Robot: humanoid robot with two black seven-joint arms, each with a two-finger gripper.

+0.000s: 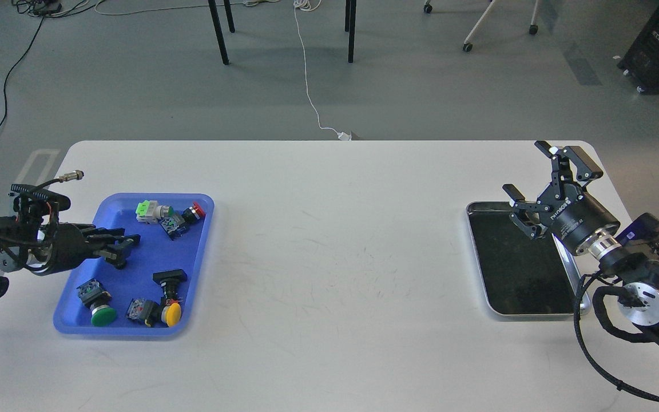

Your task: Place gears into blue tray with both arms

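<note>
The blue tray [145, 254] lies on the left of the white table. My left gripper [123, 250] reaches in over its left rim, pointing right, low above the tray floor. It is dark and side-on, but its two fingers can be seen spread apart. A tiny dark gear [119, 264] seems to lie on the tray floor right at the fingertips, merging with them. My right gripper [526, 168] hangs open and empty above the far right edge of the steel tray [512, 274].
Several push-buttons lie in the blue tray: green cap [103, 314], yellow cap [173, 312], red cap [197, 209], and a green-white one [147, 210]. The steel tray's black inside shows nothing. Table edges run near both arms; chair and table legs stand on the floor beyond.
</note>
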